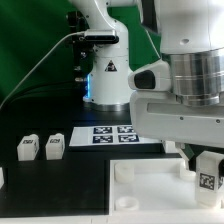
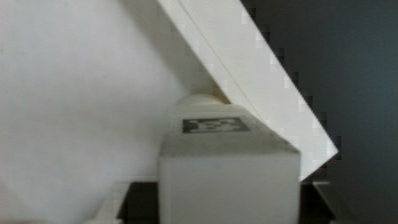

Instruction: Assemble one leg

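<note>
My gripper (image 1: 204,166) is shut on a leg (image 1: 208,181), a small white block with a black-and-white tag. I hold it at the corner of the large white square piece (image 1: 148,190) on the exterior view's right. In the wrist view the leg (image 2: 222,165) stands between my dark fingers (image 2: 150,203), tag (image 2: 215,125) facing the camera. Its rounded far end lies against the slanting edge of the large piece (image 2: 89,100). My gripper (image 2: 228,208) shows only at its fingertips there. Two more legs (image 1: 27,148) (image 1: 55,146) stand on the black table at the exterior view's left.
The marker board (image 1: 112,133) lies flat behind the large piece. The arm's white base (image 1: 105,70) stands at the back with a cable running to the exterior view's left. Part of another white block (image 1: 2,178) shows at the exterior view's left edge.
</note>
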You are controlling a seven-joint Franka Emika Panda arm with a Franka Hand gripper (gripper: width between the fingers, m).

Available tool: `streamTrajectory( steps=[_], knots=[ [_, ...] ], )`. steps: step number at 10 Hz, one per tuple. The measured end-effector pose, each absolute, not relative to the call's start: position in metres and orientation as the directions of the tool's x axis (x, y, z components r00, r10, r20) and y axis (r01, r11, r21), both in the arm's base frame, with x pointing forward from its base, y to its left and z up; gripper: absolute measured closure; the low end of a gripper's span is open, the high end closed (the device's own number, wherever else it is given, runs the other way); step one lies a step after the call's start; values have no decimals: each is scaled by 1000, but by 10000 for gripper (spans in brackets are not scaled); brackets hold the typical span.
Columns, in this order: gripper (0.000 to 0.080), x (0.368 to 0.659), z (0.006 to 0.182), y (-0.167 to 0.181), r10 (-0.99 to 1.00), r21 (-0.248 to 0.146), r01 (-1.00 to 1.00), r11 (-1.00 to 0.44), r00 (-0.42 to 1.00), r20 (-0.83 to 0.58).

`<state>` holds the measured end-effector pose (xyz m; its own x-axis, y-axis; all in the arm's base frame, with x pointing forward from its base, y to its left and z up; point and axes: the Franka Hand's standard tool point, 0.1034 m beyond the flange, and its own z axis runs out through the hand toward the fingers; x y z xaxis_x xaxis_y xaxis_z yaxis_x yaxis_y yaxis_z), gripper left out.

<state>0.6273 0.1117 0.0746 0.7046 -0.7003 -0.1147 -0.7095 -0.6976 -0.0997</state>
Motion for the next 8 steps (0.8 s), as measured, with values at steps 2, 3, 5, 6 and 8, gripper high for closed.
streamTrajectory(
  steps=[2, 3, 5, 6, 8],
  knots=[
    [500, 627, 73, 109, -902, -77, -919, -387, 394, -176],
    [502, 626, 72, 108, -951, -69, -972, -227, 236, -198],
    [503, 623, 72, 107, -971, -63, -998, 25, -9, -240],
    [503, 623, 72, 109, -967, -48, -995, 85, -71, -244],
    [404, 622, 71, 109, -970, -60, -998, 33, -18, -241]
  ],
)
